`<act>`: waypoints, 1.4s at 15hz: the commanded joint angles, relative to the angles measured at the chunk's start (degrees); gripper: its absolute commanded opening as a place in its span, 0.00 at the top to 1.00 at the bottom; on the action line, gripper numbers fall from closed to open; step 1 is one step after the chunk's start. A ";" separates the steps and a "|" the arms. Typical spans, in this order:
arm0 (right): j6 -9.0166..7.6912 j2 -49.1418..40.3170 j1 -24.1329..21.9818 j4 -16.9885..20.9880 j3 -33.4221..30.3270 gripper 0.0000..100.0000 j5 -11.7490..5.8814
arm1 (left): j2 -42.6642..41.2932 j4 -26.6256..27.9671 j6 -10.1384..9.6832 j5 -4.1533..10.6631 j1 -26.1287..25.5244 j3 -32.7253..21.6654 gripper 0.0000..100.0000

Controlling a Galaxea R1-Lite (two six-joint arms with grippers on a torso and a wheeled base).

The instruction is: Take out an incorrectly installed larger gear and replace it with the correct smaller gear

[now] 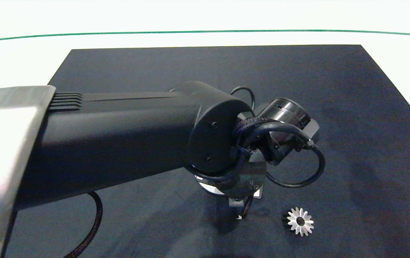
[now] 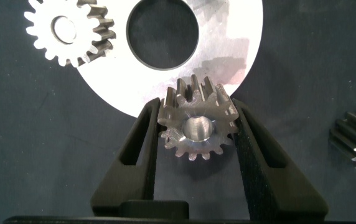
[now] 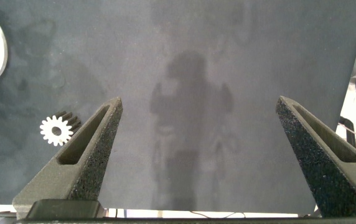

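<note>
**Small gear gripped over the round plate**

Nearest in the head view, the larger gear (image 1: 300,221) lies on the dark mat (image 1: 334,107), bright star face up, just beside the silver round plate (image 2: 228,56) and apart from both arms. The left end effector (image 2: 196,134) is over the plate's rim, its two fingers (image 2: 142,146) clamped on the sides of the smaller gear (image 2: 198,124), which is tilted between them. On the plate are a big round hole (image 2: 163,32) and, beside it, another small gear (image 2: 71,30) mounted near the rim. The left arm (image 1: 119,139) covers most of the plate from above. The right end effector (image 3: 196,155) hangs wide open over bare mat, well away from the plate, holding nothing. Farther off, the white tabletop (image 1: 205,18) surrounds the mat.
</note>
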 commanded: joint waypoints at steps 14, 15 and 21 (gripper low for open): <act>-0.08 -0.04 0.01 0.20 -0.06 0.00 0.07 | 0.77 -0.96 -1.12 0.27 -1.17 -0.01 0.84; -0.08 -0.13 0.01 0.20 -0.06 0.00 0.16 | 0.60 -1.05 -1.12 0.27 -1.17 -0.01 0.84; -0.08 -0.13 0.01 0.20 -0.06 0.00 0.16 | 0.16 -1.58 -1.20 0.36 -1.35 -0.01 0.84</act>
